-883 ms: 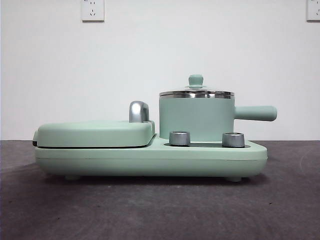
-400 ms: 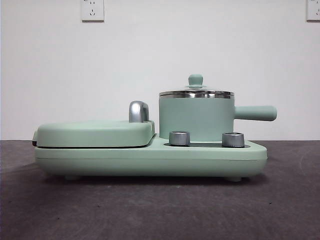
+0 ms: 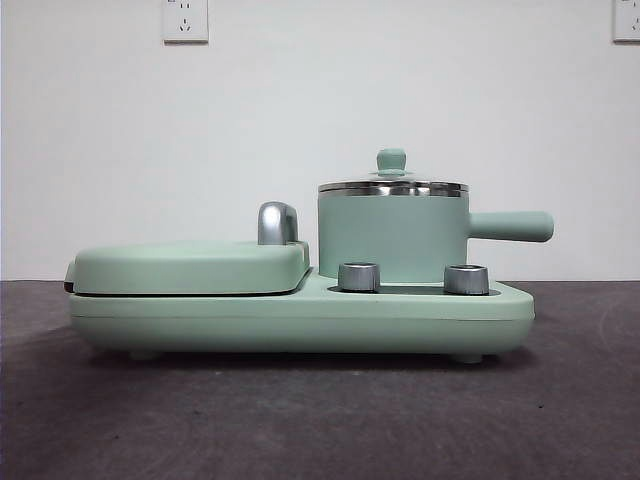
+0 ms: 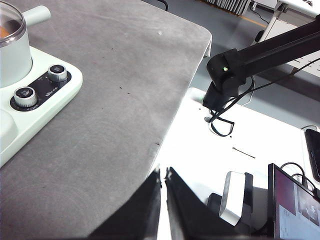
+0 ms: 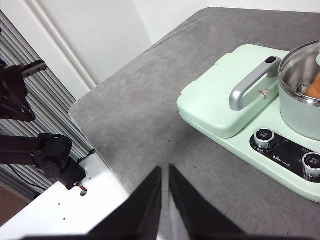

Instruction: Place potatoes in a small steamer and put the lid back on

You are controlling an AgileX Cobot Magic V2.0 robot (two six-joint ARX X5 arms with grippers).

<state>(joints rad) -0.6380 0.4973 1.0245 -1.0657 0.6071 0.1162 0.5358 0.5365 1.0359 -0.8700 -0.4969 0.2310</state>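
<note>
While lid (image 3: 392,182) stays on steamer (image 3: 393,236), both tools wait closed, empty, w/ nothing moved.

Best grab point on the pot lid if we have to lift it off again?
Probably the small green knob at the center of the lid, coming straight down from above. It stands proud of the flat glass, while the steel rim sits flush on the pot, leaving no side purchase.

Mint-green small steamer (image 3: 393,238) upright, side handle level, glass lid (image 3: 392,184) seated on its rim, orange-brown potatoes (image 5: 314,86) inside
</note>
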